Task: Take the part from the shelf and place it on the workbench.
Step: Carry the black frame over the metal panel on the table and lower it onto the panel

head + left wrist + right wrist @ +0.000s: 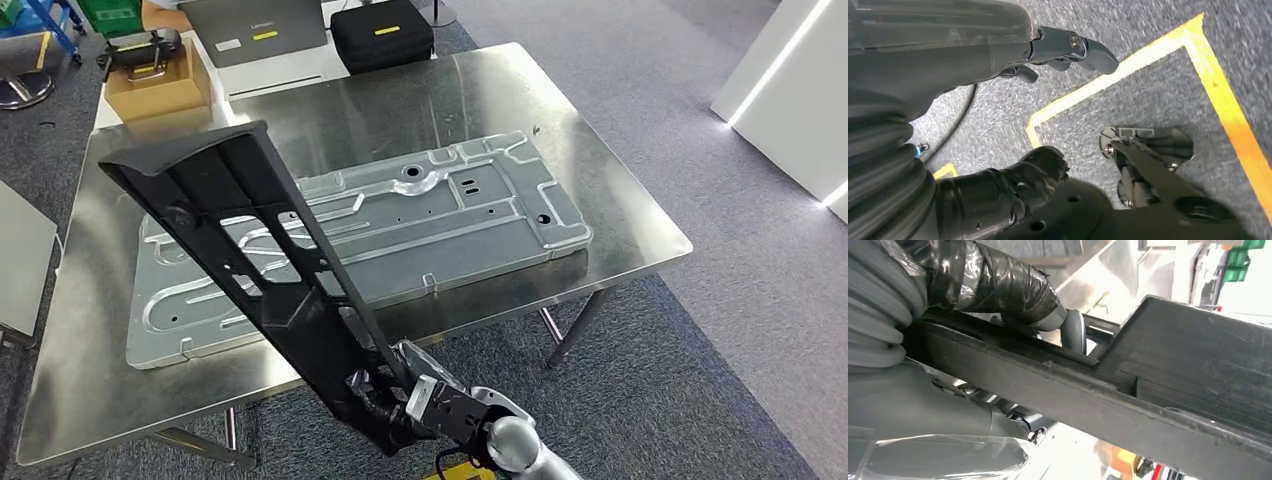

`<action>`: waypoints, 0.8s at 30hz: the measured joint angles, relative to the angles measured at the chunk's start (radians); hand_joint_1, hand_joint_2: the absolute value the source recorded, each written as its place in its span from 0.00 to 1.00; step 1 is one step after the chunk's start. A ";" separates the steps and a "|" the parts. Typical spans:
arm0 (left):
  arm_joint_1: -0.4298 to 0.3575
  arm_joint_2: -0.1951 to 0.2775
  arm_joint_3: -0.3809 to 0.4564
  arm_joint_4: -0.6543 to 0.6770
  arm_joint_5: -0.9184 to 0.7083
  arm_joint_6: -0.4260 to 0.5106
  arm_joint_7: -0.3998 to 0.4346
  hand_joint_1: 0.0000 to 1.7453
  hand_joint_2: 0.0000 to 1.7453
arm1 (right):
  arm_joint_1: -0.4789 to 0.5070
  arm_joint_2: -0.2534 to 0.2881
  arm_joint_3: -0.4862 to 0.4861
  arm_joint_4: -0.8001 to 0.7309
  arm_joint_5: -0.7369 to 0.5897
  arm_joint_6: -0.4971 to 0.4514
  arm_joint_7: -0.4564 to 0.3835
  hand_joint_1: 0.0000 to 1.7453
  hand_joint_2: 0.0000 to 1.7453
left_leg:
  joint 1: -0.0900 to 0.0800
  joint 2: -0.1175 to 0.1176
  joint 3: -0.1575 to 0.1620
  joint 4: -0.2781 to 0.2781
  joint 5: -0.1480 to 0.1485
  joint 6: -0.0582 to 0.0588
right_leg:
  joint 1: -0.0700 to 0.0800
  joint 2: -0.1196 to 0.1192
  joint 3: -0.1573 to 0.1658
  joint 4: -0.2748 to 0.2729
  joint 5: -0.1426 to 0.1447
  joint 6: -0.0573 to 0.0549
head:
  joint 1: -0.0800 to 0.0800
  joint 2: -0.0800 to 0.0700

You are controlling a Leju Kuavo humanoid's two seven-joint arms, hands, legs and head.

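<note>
1. Currently the right hand (400, 400) grips the near end of the long black part (250, 240); the part slants up and away over the steel bench (620, 200), above the grey stamped panel (470, 200) lying flat on it.
2. Right wrist view adds the grip detail: taped thumb over the part's rib (1088, 395), fingers under it.
3. Left wrist view: left hand (1048, 55) hangs over grey carpet (1158, 105) with yellow tape lines (1228, 110), fingers loosely apart, holding nothing.
4. Far side of the bench: laptop (255, 30) with a Lenovo logo, black case (382, 35), cardboard box (160, 85).
</note>
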 joint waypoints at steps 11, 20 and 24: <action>-0.002 0.000 -0.003 0.000 -0.042 -0.022 0.000 0.00 1.00 | -0.237 0.042 -0.042 0.039 0.036 -0.100 0.064 0.97 1.00 | -0.001 0.002 0.090 -0.256 0.160 0.037 | 0.005 0.001 -0.007 0.039 -0.032 0.032 | 0.000 0.000; -0.003 -0.001 -0.017 0.000 -0.103 -0.039 0.009 0.00 1.00 | -0.445 0.086 -0.056 0.172 0.359 -0.369 0.148 0.97 1.00 | 0.000 -0.001 0.099 -0.256 0.154 0.042 | -0.009 0.001 -0.066 0.109 -0.006 0.040 | 0.001 0.000; -0.013 -0.003 -0.031 0.000 -0.131 -0.041 0.021 0.00 1.00 | -0.517 0.118 -0.033 0.275 0.587 -0.513 0.213 0.97 1.00 | -0.002 -0.002 0.089 -0.257 0.155 0.018 | -0.002 0.005 -0.033 0.020 0.011 0.028 | 0.001 0.000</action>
